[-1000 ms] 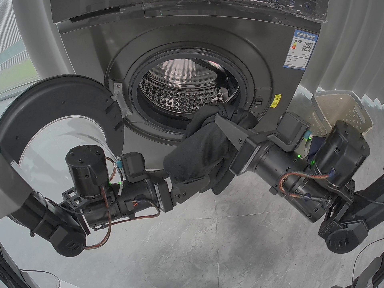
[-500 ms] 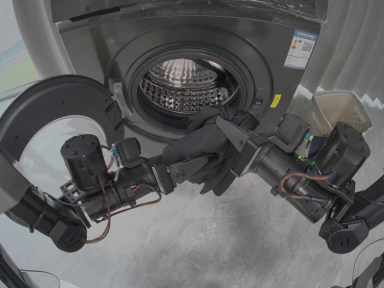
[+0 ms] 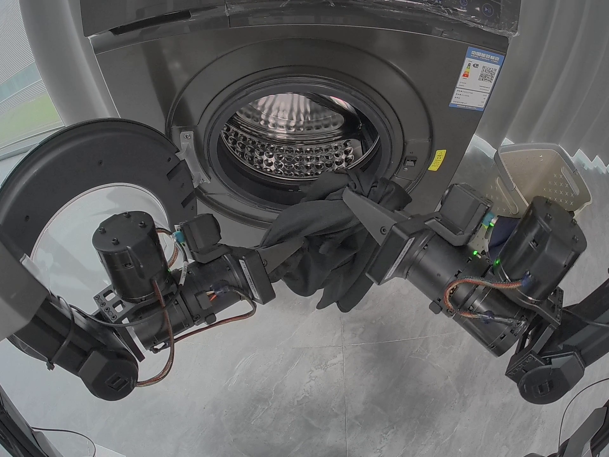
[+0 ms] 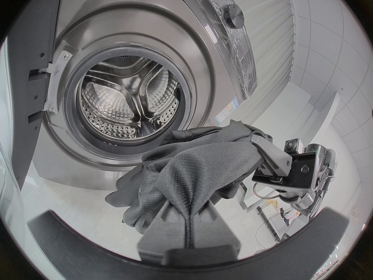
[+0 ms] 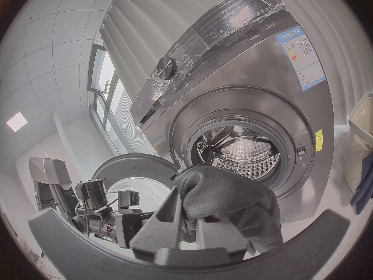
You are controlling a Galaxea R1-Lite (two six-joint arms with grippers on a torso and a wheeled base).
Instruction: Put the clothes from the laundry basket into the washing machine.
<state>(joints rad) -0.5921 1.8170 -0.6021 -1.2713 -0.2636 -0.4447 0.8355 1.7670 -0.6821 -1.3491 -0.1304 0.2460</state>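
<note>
I am holding the dark grey garment (image 3: 327, 255) with both grippers, the left gripper (image 4: 189, 214) clamped on one fold and the right gripper (image 5: 190, 216) clamped on the upper bunch. This is keeping it gathered off the floor. It is hanging just before the washing machine drum (image 3: 292, 138), at the lower rim and not yet inside.

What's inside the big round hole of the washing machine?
A shiny metal drum dotted with little holes; no clothes show in it. The dark grey cloth, held outside by the left gripper and right gripper, hides part of the drum's lower front edge.
</note>
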